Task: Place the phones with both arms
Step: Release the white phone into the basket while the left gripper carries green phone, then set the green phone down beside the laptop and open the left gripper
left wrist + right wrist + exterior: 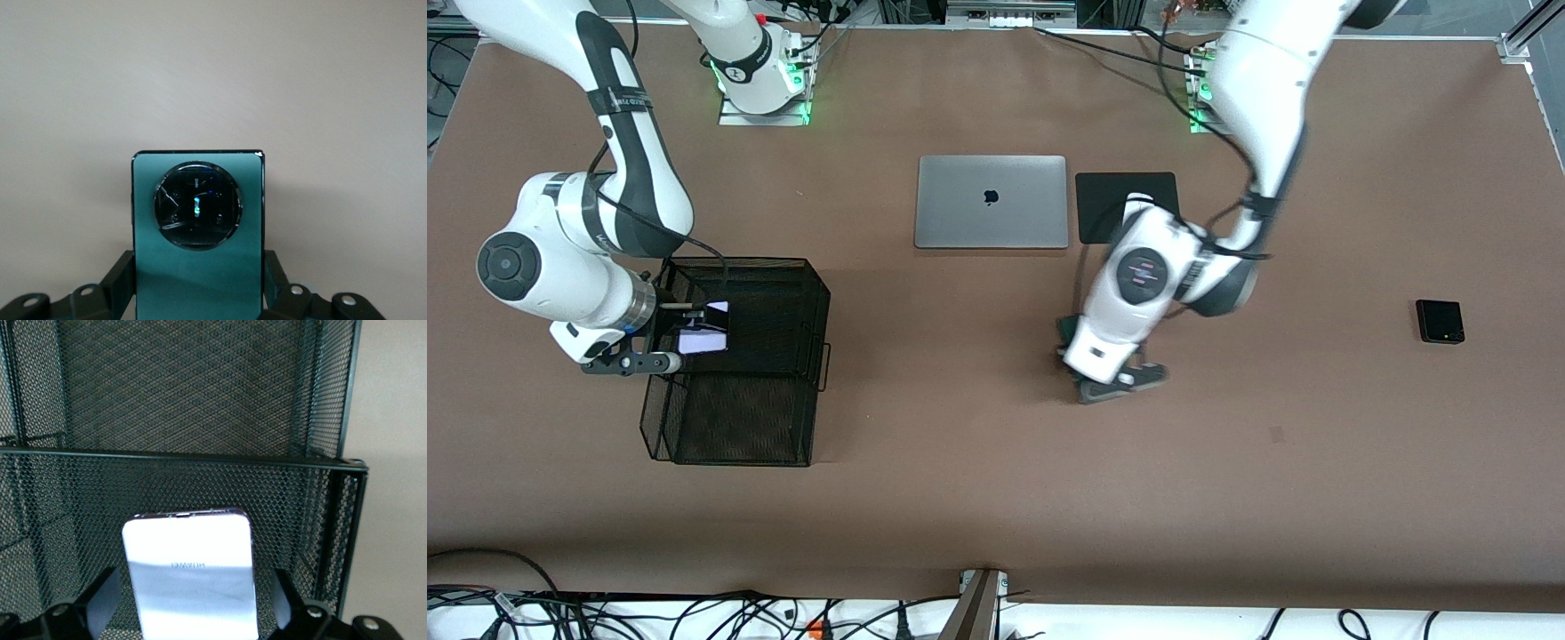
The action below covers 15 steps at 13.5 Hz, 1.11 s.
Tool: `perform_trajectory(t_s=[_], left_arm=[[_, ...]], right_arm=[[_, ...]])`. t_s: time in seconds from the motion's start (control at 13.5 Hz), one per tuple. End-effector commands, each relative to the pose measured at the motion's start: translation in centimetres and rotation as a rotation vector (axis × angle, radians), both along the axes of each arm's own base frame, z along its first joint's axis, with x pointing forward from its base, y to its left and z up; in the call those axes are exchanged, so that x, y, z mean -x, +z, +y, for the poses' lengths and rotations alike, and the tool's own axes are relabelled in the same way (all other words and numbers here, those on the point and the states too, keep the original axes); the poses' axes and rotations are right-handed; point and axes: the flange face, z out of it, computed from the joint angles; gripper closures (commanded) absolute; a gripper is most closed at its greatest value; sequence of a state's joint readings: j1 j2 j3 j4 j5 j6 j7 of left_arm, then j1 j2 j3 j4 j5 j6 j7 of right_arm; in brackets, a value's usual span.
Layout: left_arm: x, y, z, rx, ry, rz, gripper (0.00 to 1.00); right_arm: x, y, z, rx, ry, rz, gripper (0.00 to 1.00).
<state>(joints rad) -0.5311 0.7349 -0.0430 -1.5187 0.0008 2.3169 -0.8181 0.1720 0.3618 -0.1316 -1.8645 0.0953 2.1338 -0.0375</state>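
My right gripper [694, 324] reaches into the upper tier of a black mesh basket [783, 293]. The pale lilac-white phone [701, 341] lies between its fingers [285, 587] in the right wrist view [190, 577], and mesh shows between the phone and one finger. My left gripper [1085, 356] is shut on the sides of the dark green phone [198, 280] with its round camera ring, low over the table. A bit of that phone shows beside the hand [1065, 329]. The black phone [1440, 321] lies flat toward the left arm's end.
A closed silver laptop [991, 202] and a black pad [1103, 191] lie near the robots' bases, the pad partly under the left arm. The basket's lower tier [734, 418] sits nearer the front camera. Cables run along the table's front edge.
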Motion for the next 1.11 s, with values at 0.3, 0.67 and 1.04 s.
perform_trajectory(t_s=[0.3, 0.67, 1.04], left_arm=[[4.4, -1.3, -15.5, -0.010, -0.111, -0.072, 1.00], [6.4, -3.5, -19.3, -0.028, -0.133, -0.121, 1.00], [7.1, -4.6, -19.8, -0.039, -0.144, -0.122, 0.95]], right_arm=[[-2.2, 5.4, 1.1, -0.026, 0.007, -0.050, 0.00], [-3.7, 9.5, 1.9, -0.022, 0.028, -0.004, 0.00], [-4.6, 12.2, 2.5, -0.015, 0.026, 0.026, 0.00]])
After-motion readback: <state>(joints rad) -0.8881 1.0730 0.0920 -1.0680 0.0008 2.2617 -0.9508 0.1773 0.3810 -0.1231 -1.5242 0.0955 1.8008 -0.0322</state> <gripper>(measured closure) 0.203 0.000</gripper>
